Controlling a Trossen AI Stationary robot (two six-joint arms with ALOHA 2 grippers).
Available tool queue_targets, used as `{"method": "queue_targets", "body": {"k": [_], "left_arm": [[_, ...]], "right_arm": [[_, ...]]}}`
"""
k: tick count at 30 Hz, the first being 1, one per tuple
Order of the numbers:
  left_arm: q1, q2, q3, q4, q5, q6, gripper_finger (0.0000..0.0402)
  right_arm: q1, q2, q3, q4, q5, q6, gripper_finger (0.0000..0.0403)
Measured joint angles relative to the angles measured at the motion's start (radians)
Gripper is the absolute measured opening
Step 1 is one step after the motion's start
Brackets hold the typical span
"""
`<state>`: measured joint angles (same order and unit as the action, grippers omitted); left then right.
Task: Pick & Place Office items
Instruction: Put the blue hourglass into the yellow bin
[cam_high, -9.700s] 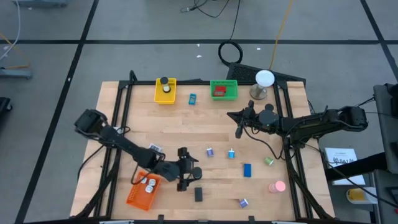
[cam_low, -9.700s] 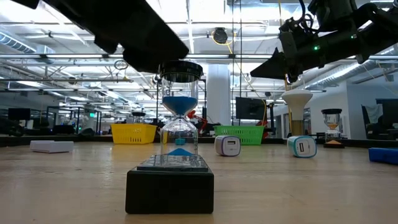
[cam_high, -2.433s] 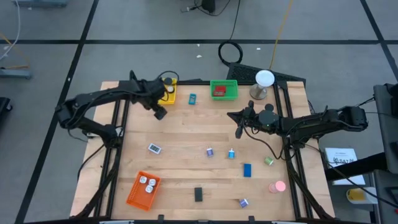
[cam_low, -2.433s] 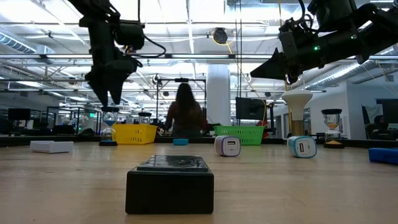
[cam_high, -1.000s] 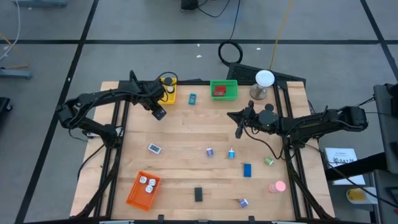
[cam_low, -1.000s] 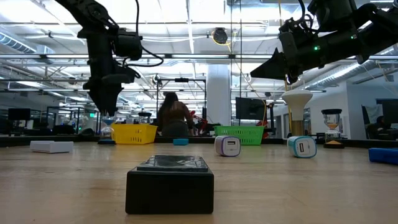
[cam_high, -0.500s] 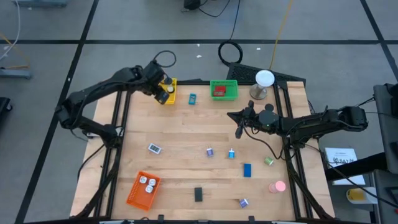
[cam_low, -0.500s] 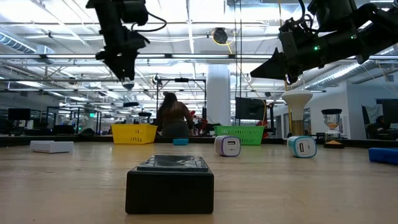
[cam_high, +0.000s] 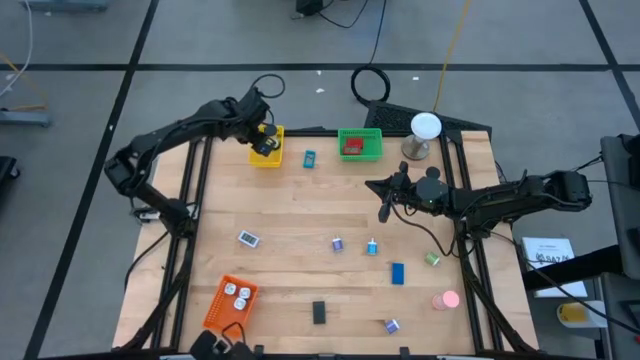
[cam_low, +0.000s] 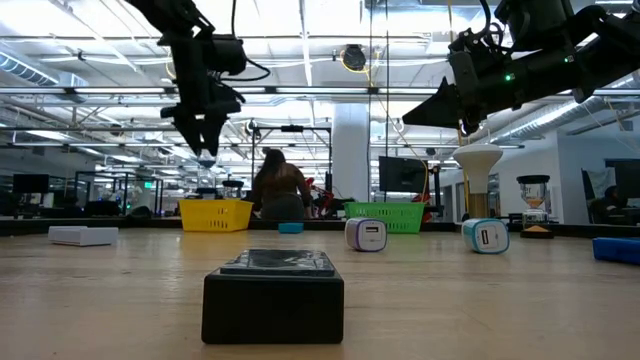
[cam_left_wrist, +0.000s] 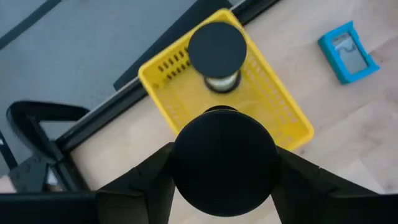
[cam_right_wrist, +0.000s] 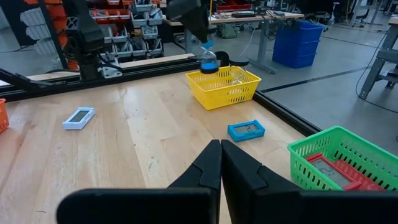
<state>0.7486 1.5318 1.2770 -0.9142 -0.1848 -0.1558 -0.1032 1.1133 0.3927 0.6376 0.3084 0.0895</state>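
Left gripper (cam_high: 262, 133) grips a black-capped blue-sand hourglass (cam_right_wrist: 209, 61) above the yellow slatted basket (cam_high: 266, 156); we lower, then release.

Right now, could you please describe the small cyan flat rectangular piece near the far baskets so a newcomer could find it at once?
Look to the far edge of the wooden table, where a yellow slatted basket and a green slatted basket stand. On the bare wood between them lies the small cyan rectangular piece. Unlike the darker blue block nearer the front, it has a pale window on top.
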Motion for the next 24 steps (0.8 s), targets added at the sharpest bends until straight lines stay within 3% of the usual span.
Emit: {"method": "queue_targets", "body": {"k": [4,13,18,24], "left_arm": [[0.004,0.036,0.0,0.016,0.0,0.004,0.023],[0.028,0.089,-0.001,0.074,-0.023,0.012,0.0213],[0.047,0.087,-0.001,0.073,-0.026,-0.003,0.0238],[0.054,0.087,-0.056,0.133,-0.027,-0.003,0.0211]], "right_arm": [[0.0,0.0,0.0,0.0,0.0,0.0,0.0002],[0.0,0.0,0.0,0.0,0.0,0.0,0.0002],[0.0,0.0,0.0,0.0,0.0,0.0,0.0002],[0.0,0.0,0.0,0.0,0.0,0.0,0.0002]]}}
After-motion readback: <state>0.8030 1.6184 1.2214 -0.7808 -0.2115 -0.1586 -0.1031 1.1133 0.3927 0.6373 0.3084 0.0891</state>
